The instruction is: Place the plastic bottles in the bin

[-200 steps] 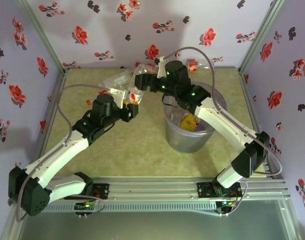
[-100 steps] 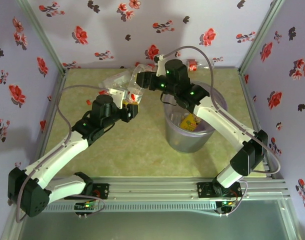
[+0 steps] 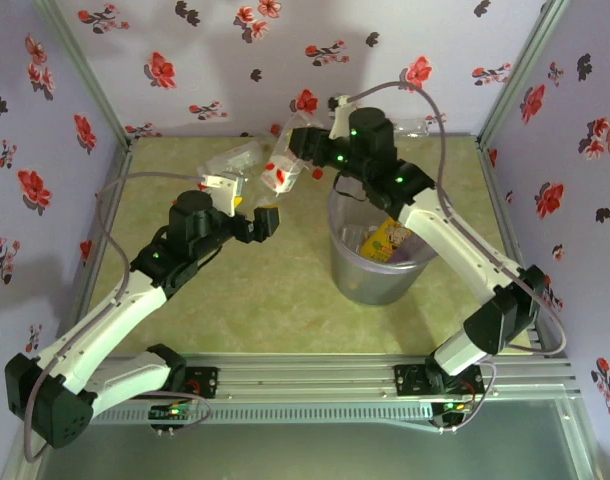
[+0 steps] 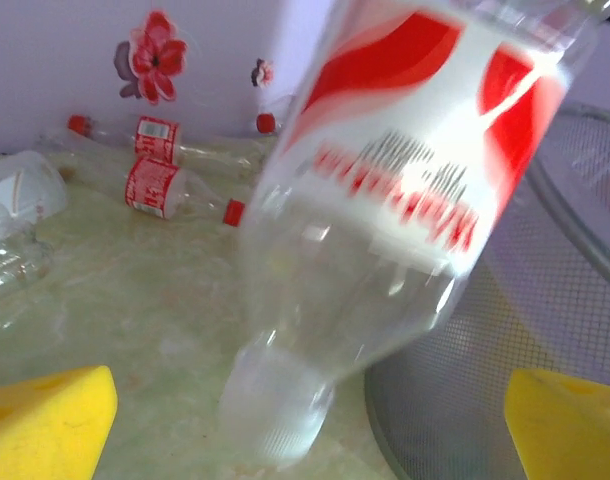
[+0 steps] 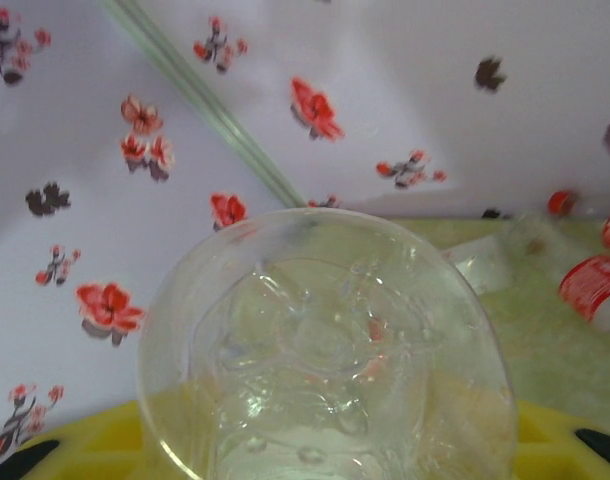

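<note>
— Two grippers met to the left of the bin [image 3: 375,285], I think. Which one had the bottle?

— The right gripper [image 3: 302,136]. It was closed on a clear bottle [image 3: 277,176] with a red and white label and held it in the air, above the table [image 3: 285,300]. In the right wrist view the round base of the bottle sat between the yellow pads [image 5: 105,445].

— And the left gripper [image 3: 253,212]?

— Its jaws stood wide apart and gripped nothing. In the left wrist view its yellow fingertips [image 4: 45,420] were in the two lower corners, and the bottle hung between them, apart from both. The bottle was tilted with the neck down, and the picture was a little blurred.

— Was the bottle over the bin?

— No, it was beside the rim, on the left side. The bin stood upright, and a yellow bottle [image 3: 383,240] lay inside.

— Were there other bottles?

— Several loose bottles [image 4: 150,185] with red caps lay on the table near the flowered back wall [image 3: 285,60], some close to the bin.
</note>
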You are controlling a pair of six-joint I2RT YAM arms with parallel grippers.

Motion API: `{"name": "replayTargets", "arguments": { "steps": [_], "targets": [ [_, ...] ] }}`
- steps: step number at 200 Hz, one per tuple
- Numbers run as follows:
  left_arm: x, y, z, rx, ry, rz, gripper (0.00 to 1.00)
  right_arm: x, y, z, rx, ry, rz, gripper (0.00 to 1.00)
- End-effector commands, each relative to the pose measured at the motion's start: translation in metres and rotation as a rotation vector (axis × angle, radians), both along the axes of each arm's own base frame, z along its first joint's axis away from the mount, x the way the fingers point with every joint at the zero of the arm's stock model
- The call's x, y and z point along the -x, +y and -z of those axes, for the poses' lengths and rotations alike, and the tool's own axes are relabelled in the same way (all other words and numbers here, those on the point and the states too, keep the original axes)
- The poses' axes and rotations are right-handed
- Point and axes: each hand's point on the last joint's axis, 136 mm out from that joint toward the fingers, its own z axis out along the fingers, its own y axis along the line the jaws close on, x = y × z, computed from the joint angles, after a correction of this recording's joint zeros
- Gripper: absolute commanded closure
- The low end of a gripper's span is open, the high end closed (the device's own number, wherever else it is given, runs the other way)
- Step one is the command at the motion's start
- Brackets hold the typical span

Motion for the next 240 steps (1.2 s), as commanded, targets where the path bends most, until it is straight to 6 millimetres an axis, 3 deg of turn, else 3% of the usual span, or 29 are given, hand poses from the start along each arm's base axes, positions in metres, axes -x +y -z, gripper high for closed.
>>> {"name": "replayTargets", "arguments": {
  "steps": [1,27,51,75,95,140,178,240],
  "targets": [
    [0.001,0.011,0.0,-0.003,-0.017,-0.028,0.0,0.009,-0.049,-0.073,-0.067,-0.157,0.11,0.62],
    [0.001,0.017,-0.002,0.001,-0.021,-0.043,0.0,0.01,-0.103,-0.094,-0.074,-0.212,0.251,0.62],
    [-0.002,0.024,0.0,-0.002,-0.023,-0.064,0.0,0.016,-0.15,-0.099,-0.069,-0.226,0.368,0.62],
    [-0.011,0.036,0.005,-0.027,-0.015,-0.107,0.0,0.031,-0.187,-0.092,-0.021,-0.198,0.453,0.62],
    [-0.027,0.056,0.015,-0.068,0.016,-0.181,0.0,0.046,-0.205,-0.078,0.028,-0.153,0.488,0.62],
    [-0.077,0.102,0.048,-0.236,0.113,-0.312,0.0,0.071,-0.218,-0.024,0.114,-0.013,0.503,0.62],
    [-0.123,0.138,0.071,-0.334,0.175,-0.385,0.0,0.08,-0.217,0.02,0.106,0.097,0.491,0.62],
    [-0.171,0.148,0.116,-0.445,0.247,-0.315,0.0,0.074,-0.191,0.095,0.055,0.326,0.406,0.62]
  ]
}}
